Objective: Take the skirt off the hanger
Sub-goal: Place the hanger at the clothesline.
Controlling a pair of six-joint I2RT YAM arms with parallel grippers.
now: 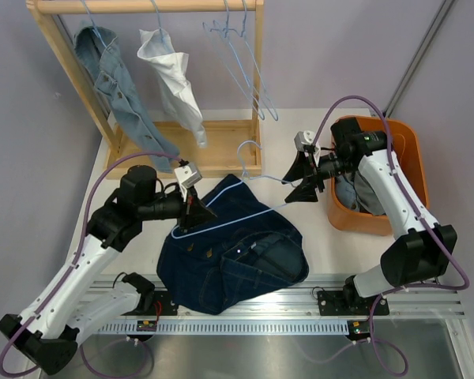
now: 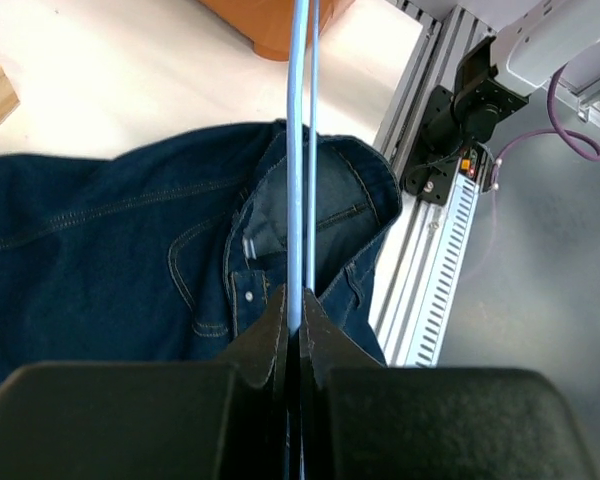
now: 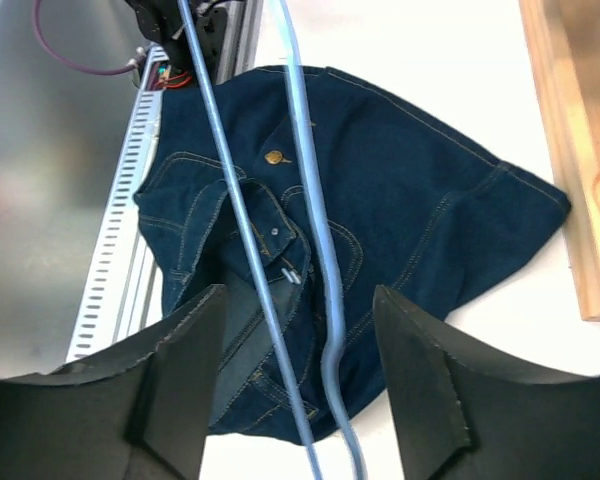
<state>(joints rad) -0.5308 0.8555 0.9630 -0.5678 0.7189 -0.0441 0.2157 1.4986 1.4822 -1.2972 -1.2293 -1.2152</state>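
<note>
At the middle of the table [image 1: 324, 245], towards its near edge, the dark denim skirt [image 1: 237, 253] lies crumpled in a heap, waistband open and a brass button showing in the right wrist view. Above it runs the light blue wire hanger [image 1: 229, 219], slanting from near left to far right, with its hook pointing to the far side.

The left gripper [image 1: 196, 213] has the hanger's left end. In its own camera its fingers [image 2: 270, 340] are pressed tight together on the wire [image 2: 300, 150], with the skirt [image 2: 110, 250] spread below them.

The right gripper [image 1: 304, 183] sits at the hanger's right end, just beside the orange bin [image 1: 340, 215]. Its fingers [image 3: 410, 370] stand wide apart, and both wires of the hanger [image 3: 242, 210] pass through the gap without visibly touching either pad. The skirt [image 3: 410, 190] lies beneath those wires. Whether any fold of the waistband catches on the hanger cannot be told.

On the far left stands a wooden rack [image 1: 221, 146] carrying a light denim shirt [image 1: 114, 87], a white garment [image 1: 174, 79] and a few bare wire hangers [image 1: 245, 63]. The orange bin at the right holds some cloth.
</note>
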